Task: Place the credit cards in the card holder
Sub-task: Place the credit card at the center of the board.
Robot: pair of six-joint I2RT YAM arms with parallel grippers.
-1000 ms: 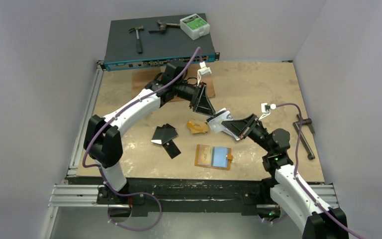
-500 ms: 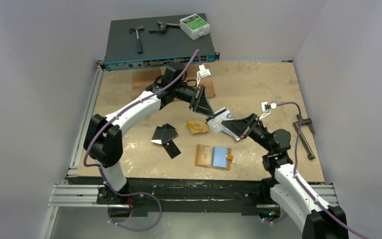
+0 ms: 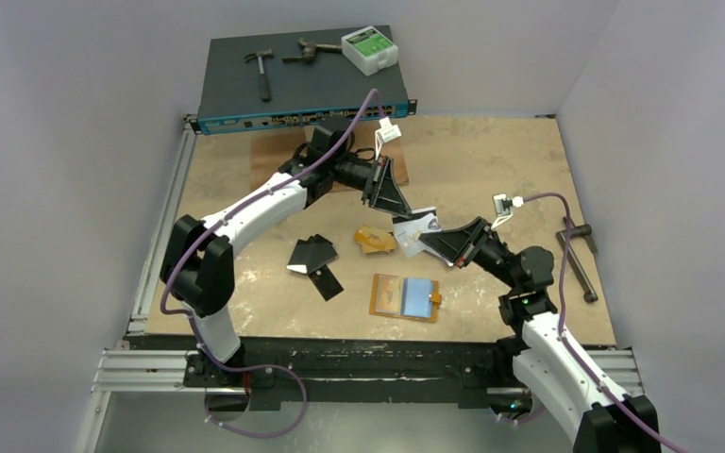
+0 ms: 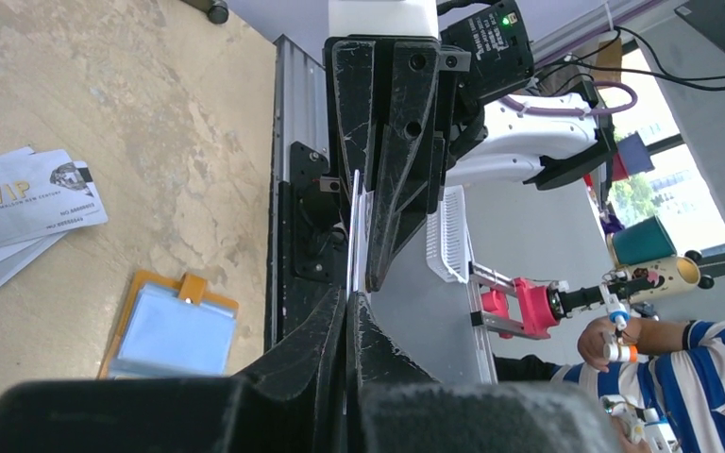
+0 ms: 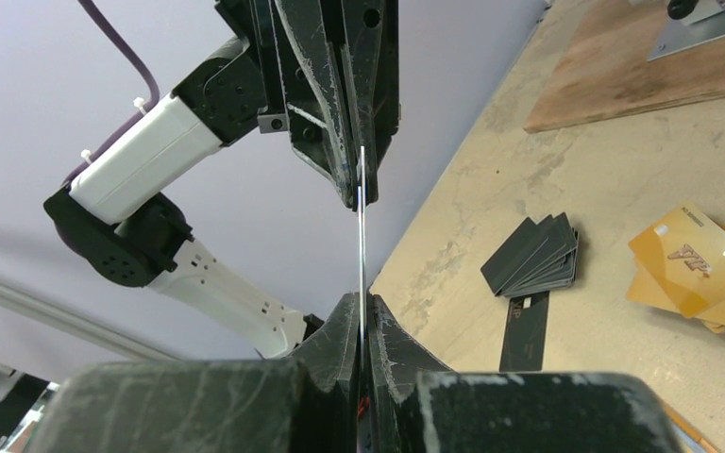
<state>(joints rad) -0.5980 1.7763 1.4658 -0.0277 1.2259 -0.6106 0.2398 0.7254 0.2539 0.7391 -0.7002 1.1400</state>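
A silvery-white credit card [image 3: 416, 226] hangs above the table, pinched at both ends. My left gripper [image 3: 400, 220] is shut on its far end and my right gripper [image 3: 427, 240] on its near end. It shows edge-on as a thin line in the left wrist view [image 4: 354, 226], running from my left gripper [image 4: 347, 300], and in the right wrist view [image 5: 362, 231], running from my right gripper [image 5: 362, 302]. The card holder [image 3: 406, 297] lies open on the table, orange with a blue inside [image 4: 172, 326]. Black cards [image 3: 313, 253], orange-gold cards [image 3: 376, 239] and silvery cards [image 4: 19, 203] lie in piles.
One black card [image 3: 327, 281] lies apart below the black pile. At the back stands a dark network switch [image 3: 302, 90] carrying a hammer [image 3: 261, 68], a tool [image 3: 307, 49] and a white box [image 3: 370, 49]. A metal clamp [image 3: 576, 255] lies at the right edge.
My left gripper has shut on the far end of the card that my right gripper holds. Both arms have hardly moved.
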